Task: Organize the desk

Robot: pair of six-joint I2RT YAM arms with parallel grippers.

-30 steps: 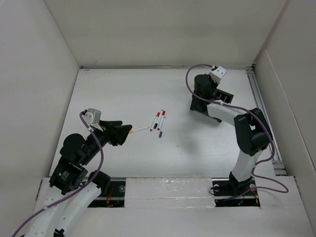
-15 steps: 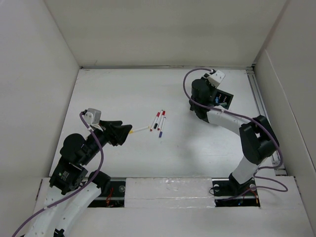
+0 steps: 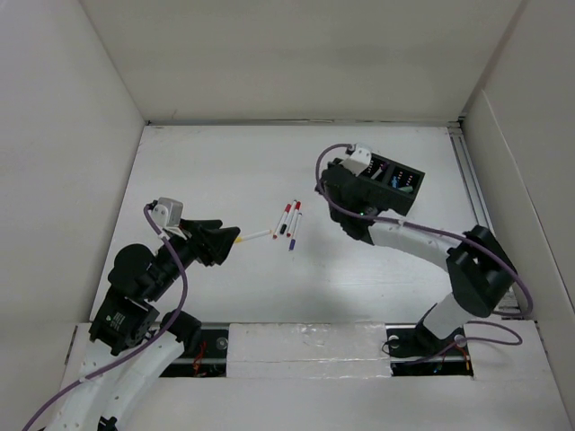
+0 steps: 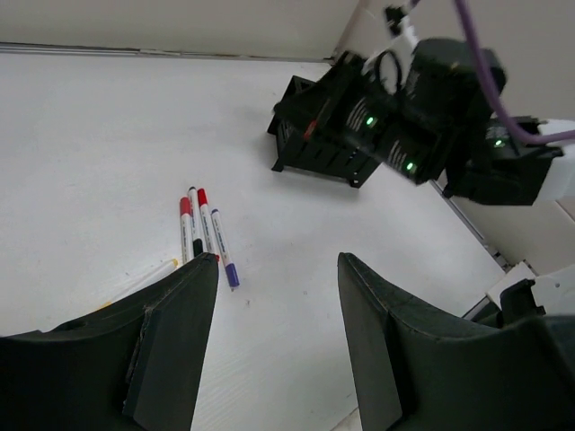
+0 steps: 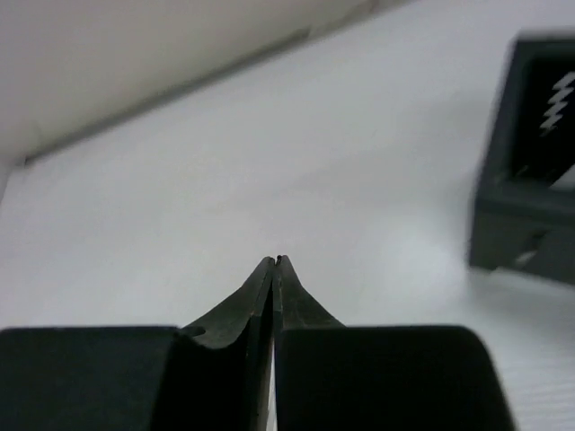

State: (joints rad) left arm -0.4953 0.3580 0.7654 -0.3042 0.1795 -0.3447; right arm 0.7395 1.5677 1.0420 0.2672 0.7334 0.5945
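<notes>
On the white desk [image 3: 216,162] a small cluster of marker pens [image 3: 288,221] lies mid-table, with red, black and blue caps; a yellow-capped pen [image 3: 256,235] lies just to their left. My left gripper [image 3: 232,239] hovers at the yellow pen's left end, open and empty. In the left wrist view the pens [image 4: 201,229] lie ahead of the left gripper [image 4: 278,262]. My right gripper [image 3: 322,184] is shut on nothing, just left of the black organizer [image 3: 397,180]. In the right wrist view its closed right gripper [image 5: 275,261] points over the bare desk [image 5: 314,153].
The organizer [image 5: 530,202] holds several small items, seen from above. A metal rail [image 3: 476,193] runs along the desk's right edge. White walls enclose the back and both sides. My right arm [image 4: 431,108] hangs beside the organizer [image 4: 323,135].
My right arm has swung left from over the organizer, uncovering it, and its gripper has closed. The left arm and the pens have not moved.
</notes>
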